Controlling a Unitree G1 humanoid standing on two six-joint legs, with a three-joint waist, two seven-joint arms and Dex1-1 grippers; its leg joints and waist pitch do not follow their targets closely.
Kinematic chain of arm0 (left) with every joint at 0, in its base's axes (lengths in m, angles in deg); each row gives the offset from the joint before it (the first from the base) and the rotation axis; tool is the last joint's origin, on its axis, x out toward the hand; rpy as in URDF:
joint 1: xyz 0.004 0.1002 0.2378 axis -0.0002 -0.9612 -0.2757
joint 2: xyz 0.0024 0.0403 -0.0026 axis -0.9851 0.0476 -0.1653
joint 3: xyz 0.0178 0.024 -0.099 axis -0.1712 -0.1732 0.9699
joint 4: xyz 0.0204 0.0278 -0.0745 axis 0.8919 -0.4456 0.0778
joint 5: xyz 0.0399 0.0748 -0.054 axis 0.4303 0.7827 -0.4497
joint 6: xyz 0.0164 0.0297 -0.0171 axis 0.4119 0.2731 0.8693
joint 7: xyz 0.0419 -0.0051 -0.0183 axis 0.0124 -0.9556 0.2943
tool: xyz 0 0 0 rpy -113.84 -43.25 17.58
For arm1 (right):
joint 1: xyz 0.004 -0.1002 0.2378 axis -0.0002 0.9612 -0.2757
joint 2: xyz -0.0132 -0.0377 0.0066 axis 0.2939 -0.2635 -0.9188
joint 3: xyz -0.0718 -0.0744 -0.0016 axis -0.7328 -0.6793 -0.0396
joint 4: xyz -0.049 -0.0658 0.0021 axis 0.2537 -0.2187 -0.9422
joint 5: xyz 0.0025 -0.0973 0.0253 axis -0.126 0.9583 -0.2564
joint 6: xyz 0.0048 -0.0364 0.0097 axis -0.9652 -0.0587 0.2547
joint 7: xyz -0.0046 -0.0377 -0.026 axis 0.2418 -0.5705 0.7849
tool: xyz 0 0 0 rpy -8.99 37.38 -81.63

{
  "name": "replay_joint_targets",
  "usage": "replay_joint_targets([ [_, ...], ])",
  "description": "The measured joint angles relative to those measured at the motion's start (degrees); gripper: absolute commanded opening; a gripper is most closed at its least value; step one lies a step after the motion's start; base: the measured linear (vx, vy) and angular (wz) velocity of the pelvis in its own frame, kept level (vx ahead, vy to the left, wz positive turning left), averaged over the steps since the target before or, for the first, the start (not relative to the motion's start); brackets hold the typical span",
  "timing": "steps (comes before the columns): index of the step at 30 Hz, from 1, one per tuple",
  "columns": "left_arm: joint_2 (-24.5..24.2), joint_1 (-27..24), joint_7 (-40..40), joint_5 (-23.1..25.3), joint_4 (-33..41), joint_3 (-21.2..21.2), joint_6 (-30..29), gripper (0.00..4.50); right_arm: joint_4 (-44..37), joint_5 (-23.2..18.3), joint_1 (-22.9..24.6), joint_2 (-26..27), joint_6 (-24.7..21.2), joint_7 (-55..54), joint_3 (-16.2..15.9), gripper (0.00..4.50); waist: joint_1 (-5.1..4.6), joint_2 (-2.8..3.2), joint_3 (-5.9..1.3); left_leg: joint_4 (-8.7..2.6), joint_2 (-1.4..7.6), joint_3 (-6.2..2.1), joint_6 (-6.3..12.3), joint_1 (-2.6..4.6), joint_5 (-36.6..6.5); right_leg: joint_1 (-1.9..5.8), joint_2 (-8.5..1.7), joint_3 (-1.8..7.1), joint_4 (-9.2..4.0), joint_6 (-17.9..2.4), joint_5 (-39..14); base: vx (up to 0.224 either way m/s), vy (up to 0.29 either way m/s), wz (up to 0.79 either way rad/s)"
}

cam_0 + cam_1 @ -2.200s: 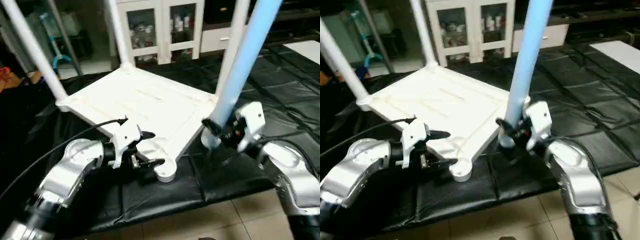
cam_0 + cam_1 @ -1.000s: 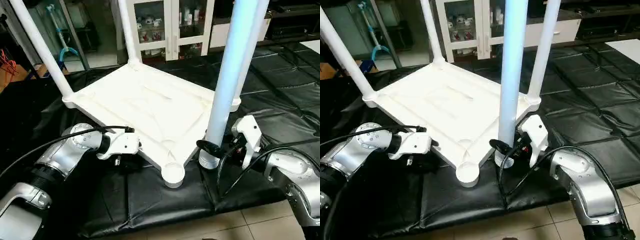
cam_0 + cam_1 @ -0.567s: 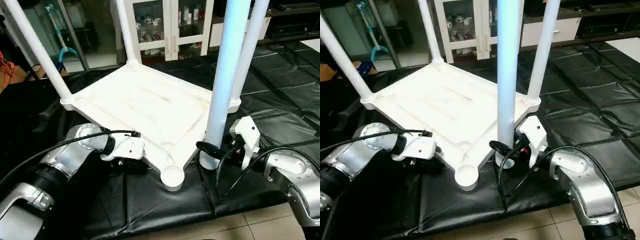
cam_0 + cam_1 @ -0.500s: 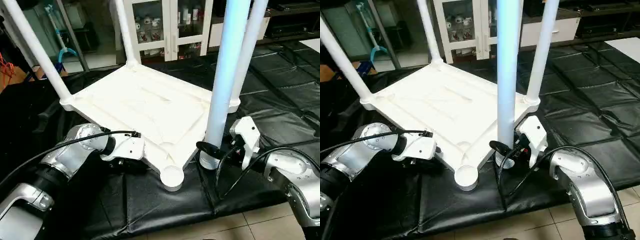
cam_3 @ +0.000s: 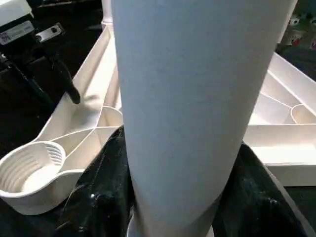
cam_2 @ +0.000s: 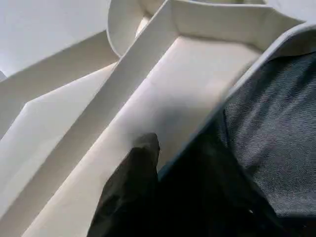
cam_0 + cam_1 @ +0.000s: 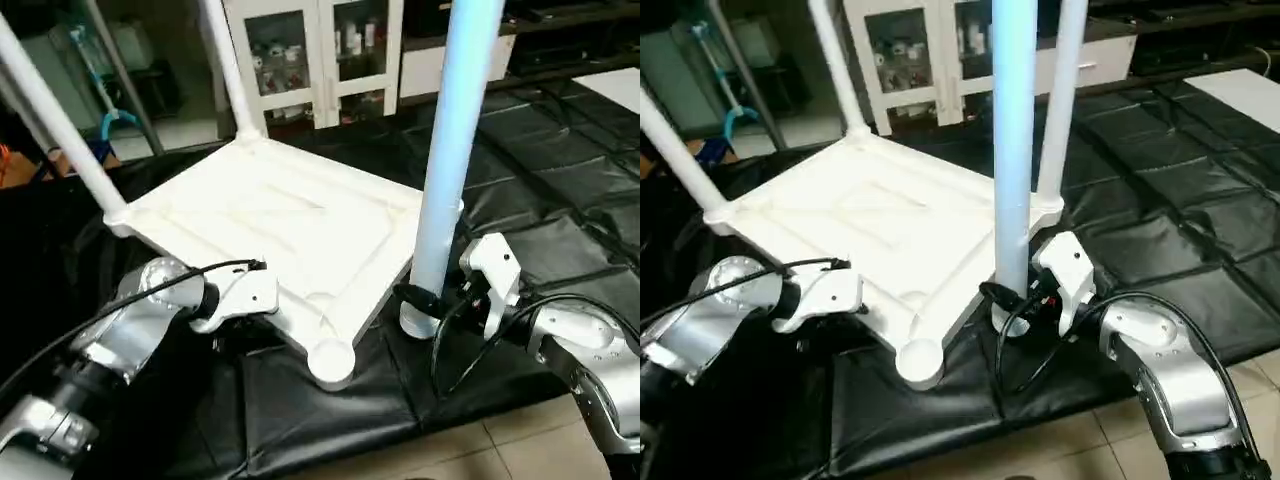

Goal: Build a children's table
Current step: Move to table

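The white tabletop (image 7: 270,215) lies upside down on a black mat, ribs up. Three white legs stand in its corner sockets, the left one (image 7: 50,115), the far one (image 7: 225,60) and the right one (image 7: 1068,90). The near corner socket (image 7: 331,361) holds nothing. My left gripper (image 6: 182,148) is at the tabletop's near-left rim, one black finger (image 6: 133,187) on the ribbed side and the other under the edge, not yet shut on it. My right gripper (image 7: 425,300) is shut on the low end of a fourth leg (image 7: 455,150), held upright just above the mat beside the near-right rim.
A white glass-door cabinet (image 7: 320,50) stands behind the table. The black mat (image 7: 560,180) runs right and forward to a tiled floor (image 7: 520,450). A black cable (image 7: 120,300) loops over my left forearm, and another hangs by my right wrist.
My left gripper's fingers have partly closed around the tabletop's near-left rim. The right gripper has swung its leg upright. The camera has shifted a little.
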Motion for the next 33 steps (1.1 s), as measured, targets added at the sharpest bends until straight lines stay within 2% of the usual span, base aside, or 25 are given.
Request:
replay_joint_targets([
  [8,0.1,-2.58,-0.31,1.57,6.79,0.12,-6.7,0.79,0.01,0.19,0.0,0.01,0.33,-0.11,0.0,1.86,-0.16,0.25,-0.18,-0.23,0.0,0.0,-0.03,0.11,-0.01,0.01,0.0,0.0,0.0,0.24,-0.16,0.0,0.0,0.0],
  [20,-0.33,-4.1,-1.97,5.76,12.33,-1.76,-9.45,0.61,0.03,0.44,0.0,0.0,0.63,-0.1,-0.02,1.86,-0.45,0.25,-0.17,-0.24,0.0,-0.02,-0.11,0.12,-0.05,-0.01,0.0,0.01,-0.01,0.74,-0.47,0.0,0.0,0.0],
  [30,0.96,-4.98,-3.72,7.55,14.24,-1.26,-16.09,0.55,0.03,0.48,0.0,0.0,0.67,-0.19,-0.03,1.86,-2.0,0.28,-0.16,-0.24,-0.04,-0.12,-0.12,0.11,-0.06,-0.13,-0.06,0.01,-0.02,1.26,-1.16,0.0,0.0,0.0],
  [33,2.76,-6.18,-5.61,7.74,15.06,-0.16,-18.16,0.55,0.04,0.49,0.0,0.01,0.7,-0.21,-0.03,1.86,-2.52,0.33,-0.12,-0.31,-0.08,-0.21,-0.11,0.18,-0.07,-0.39,-0.06,-0.04,-0.06,1.31,-2.2,0.0,0.0,0.0],
])
